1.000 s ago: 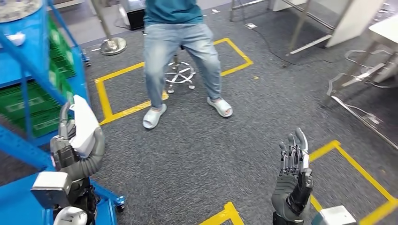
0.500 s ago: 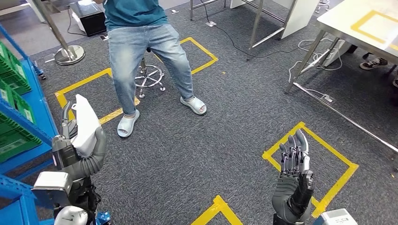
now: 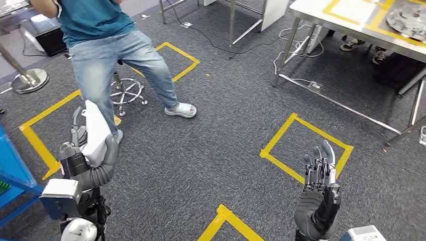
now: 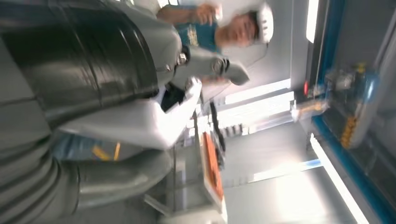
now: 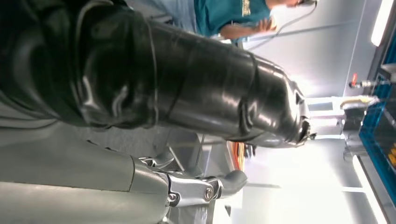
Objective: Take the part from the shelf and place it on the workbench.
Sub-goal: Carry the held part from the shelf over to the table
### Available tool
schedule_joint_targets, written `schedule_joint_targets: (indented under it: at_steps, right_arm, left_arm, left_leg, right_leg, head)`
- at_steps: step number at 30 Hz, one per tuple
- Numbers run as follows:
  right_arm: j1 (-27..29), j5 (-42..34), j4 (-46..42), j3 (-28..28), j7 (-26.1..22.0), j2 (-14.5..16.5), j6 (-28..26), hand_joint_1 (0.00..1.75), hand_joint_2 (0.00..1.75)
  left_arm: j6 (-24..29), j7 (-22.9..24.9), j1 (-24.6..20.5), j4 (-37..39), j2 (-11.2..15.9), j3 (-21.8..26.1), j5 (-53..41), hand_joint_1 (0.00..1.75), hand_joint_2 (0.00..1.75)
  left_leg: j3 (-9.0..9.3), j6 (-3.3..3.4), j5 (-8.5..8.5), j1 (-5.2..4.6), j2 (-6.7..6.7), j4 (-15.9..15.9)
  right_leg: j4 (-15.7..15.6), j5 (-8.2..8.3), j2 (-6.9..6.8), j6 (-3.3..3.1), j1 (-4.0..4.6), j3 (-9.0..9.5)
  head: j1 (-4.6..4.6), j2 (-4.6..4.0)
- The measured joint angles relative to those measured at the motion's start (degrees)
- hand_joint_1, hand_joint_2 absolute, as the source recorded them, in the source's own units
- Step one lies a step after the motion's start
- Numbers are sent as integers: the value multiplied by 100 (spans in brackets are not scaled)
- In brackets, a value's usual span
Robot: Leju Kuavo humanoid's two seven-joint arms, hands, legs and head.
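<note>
Grey carpet with yellow tape squares underfoot. Left hand (image 3: pixel 86 153) clamps the white part (image 3: pixel 94 131), long axis upright. Right hand (image 3: pixel 320 175) empty, fingers apart. Workbench (image 3: pixel 321 15) lies far ahead-right, nearer the right arm's side.

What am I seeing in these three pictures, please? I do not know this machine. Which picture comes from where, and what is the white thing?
This is a walking humanoid robot with two silver arms. The wide picture comes from its head, looking down at the grey carpet marked with yellow tape. The left hand holds a white part; the right hand is open and holds nothing. A person in jeans sits ahead, and a workbench is at the far right. The other two pictures come from cameras at each wrist and are turned sideways; the left one shows the white part close up.
</note>
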Motion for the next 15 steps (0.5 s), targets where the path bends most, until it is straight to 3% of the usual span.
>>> schedule_joint_targets:
  at_steps: [1,2,3,5,7,9,10,12,14,15]
  right_arm:
    - [1,0,2,0,6,0,2,0,0]
    - [2,0,3,0,12,0,4,0,0]
    - [1,0,4,0,19,0,5,0,0]
    - [-8,-1,5,0,27,0,11,0,0]
    - [-21,-1,4,0,32,0,28,0,0]
    - [-22,0,3,0,34,0,47,0,0]
    - [-21,0,3,0,34,-1,55,0,0]
    - [-48,0,3,1,37,-1,85,0,0]
    - [-93,2,3,2,41,1,132,0,0]
    - [-104,6,4,2,45,2,155,0,0]
  left_arm:
    - [3,10,6,2,8,0,2,175,175]
    - [3,11,6,2,14,1,4,175,175]
    - [2,10,2,1,17,1,7,175,175]
    - [-9,4,-5,-2,21,-1,10,175,175]
    - [-31,-7,-7,-8,26,-2,14,175,175]
    - [-62,-21,-13,-13,29,-1,11,175,175]
    - [-76,-27,-21,-15,30,1,9,175,175]
    - [-103,-44,-29,-23,29,3,13,175,175]
    - [-131,-84,-25,-31,30,4,37,175,175]
    - [-142,-109,-20,-33,31,5,55,175,175]
  left_leg:
    - [-88,-30,18,31,-23,141]
    - [-67,-62,148,65,-41,44]
    - [59,-97,357,108,-96,-269]
    - [378,-158,653,201,-384,-1001]
    - [517,-141,682,229,-560,-1282]
    - [519,-55,695,208,-447,-1269]
    - [510,-16,711,203,-385,-1266]
    - [497,57,735,181,-238,-1276]
    - [483,110,732,111,-74,-1276]
    - [478,131,726,75,14,-1275]
  right_leg:
    - [7,3,99,21,-23,-9]
    - [23,1,200,53,-52,-15]
    - [52,-10,300,95,-87,-22]
    - [155,-51,478,205,-133,-77]
    - [221,-58,616,317,-152,-170]
    - [202,-10,737,411,-185,-266]
    - [216,-5,696,439,-186,-314]
    - [552,-185,356,450,-157,-509]
    - [1333,-569,2,422,-116,-842]
    - [1700,-719,-44,402,-101,-991]
  head:
    - [-26,0]
    - [-45,0]
    - [-64,0]
    - [-129,0]
    - [-170,0]
    - [-161,0]
    - [-144,0]
    - [-43,0]
    - [72,0]
    - [103,0]
